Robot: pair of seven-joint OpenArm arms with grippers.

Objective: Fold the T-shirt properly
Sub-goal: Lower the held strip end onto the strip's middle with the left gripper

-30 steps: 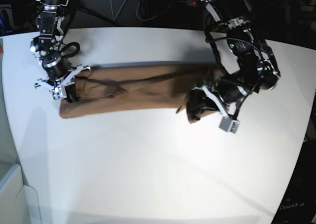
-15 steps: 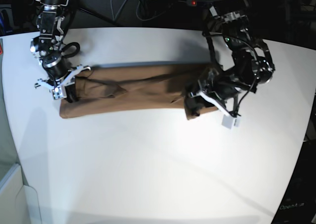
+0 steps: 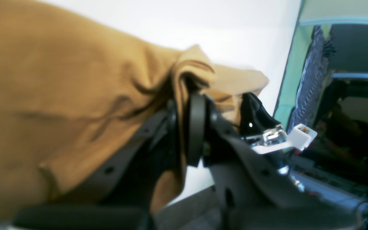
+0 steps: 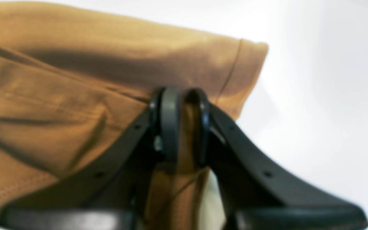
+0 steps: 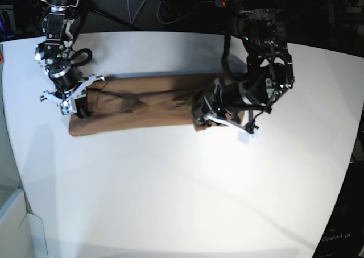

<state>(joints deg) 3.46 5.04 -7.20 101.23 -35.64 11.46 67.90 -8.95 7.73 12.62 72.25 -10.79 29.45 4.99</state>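
The tan-brown T-shirt (image 5: 142,107) lies as a long folded band across the far half of the white table. In the base view my right gripper (image 5: 79,105) is shut on the band's left end. My left gripper (image 5: 200,115) is shut on the right end, which is lifted and doubled back over the band. Close up in the left wrist view, the left gripper (image 3: 186,127) pinches a bunched fold of the T-shirt (image 3: 59,80). The right wrist view shows the right gripper (image 4: 184,124) clamping a hemmed edge of the T-shirt (image 4: 75,80).
The white table (image 5: 170,201) stretches bare toward the camera. Dark stands and cables sit behind its far edge. A pale box (image 5: 11,212) stands off the table's left side, and a green panel (image 3: 289,80) borders that edge.
My left gripper has carried the shirt's right end leftward, so the band now looks shorter and its end is doubled over. The right gripper has stayed in place.
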